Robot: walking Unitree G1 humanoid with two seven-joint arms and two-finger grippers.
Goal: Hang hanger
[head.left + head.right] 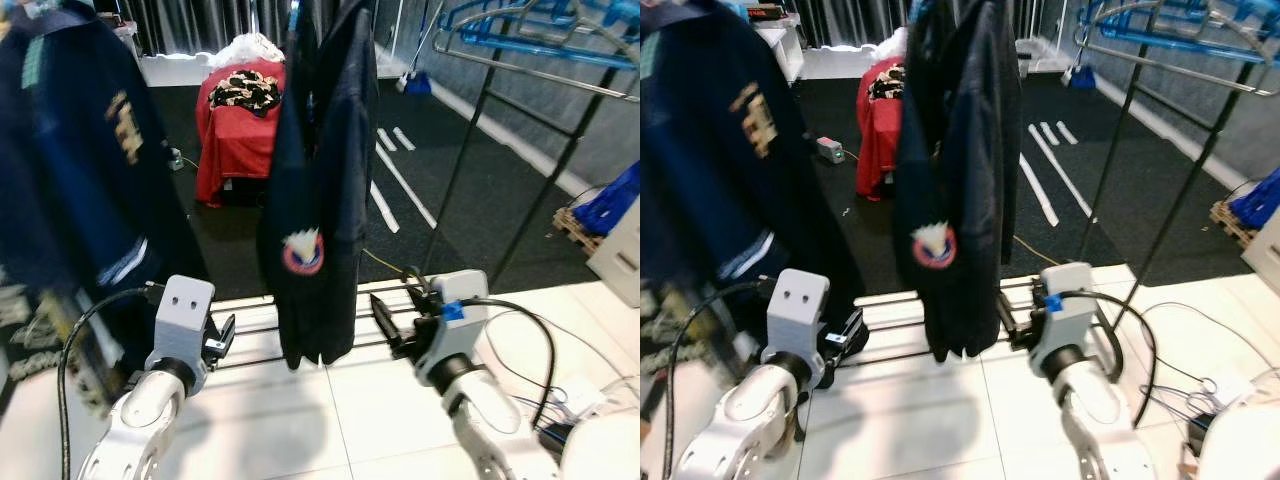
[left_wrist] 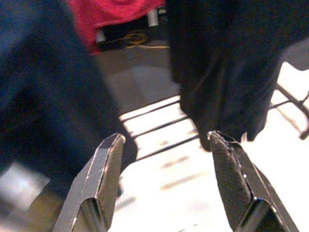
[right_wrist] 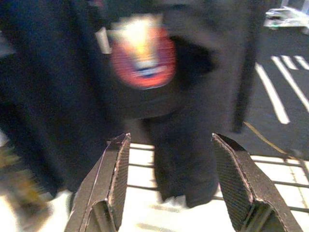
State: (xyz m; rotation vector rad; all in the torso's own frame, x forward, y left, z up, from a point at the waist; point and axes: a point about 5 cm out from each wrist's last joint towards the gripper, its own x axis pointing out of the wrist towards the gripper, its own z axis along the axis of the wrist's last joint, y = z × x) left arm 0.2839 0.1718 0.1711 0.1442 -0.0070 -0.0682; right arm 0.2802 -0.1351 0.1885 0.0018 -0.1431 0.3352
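Garment: a dark jacket [image 1: 320, 200] with a round red badge [image 1: 302, 252] hung at my 12 o'clock, its hem just above the rack's low rails [image 1: 250, 335].
Hanger: hidden at the top of the jacket; I could not see its hook.
Left gripper [image 1: 222, 338]: at my 9 o'clock, jaws released, grasping nothing.
Right gripper [image 1: 385, 318]: at my 3 o'clock, jaws released and empty, near the hem.
Progress: I judged the hanging done, only backing away left.
Elsewhere: blue hangers [image 1: 520, 25] at 2 o'clock.

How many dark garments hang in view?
2: one jacket with a round badge hangs in the middle between the grippers; another hangs at the robot's left. More may be hidden behind them.
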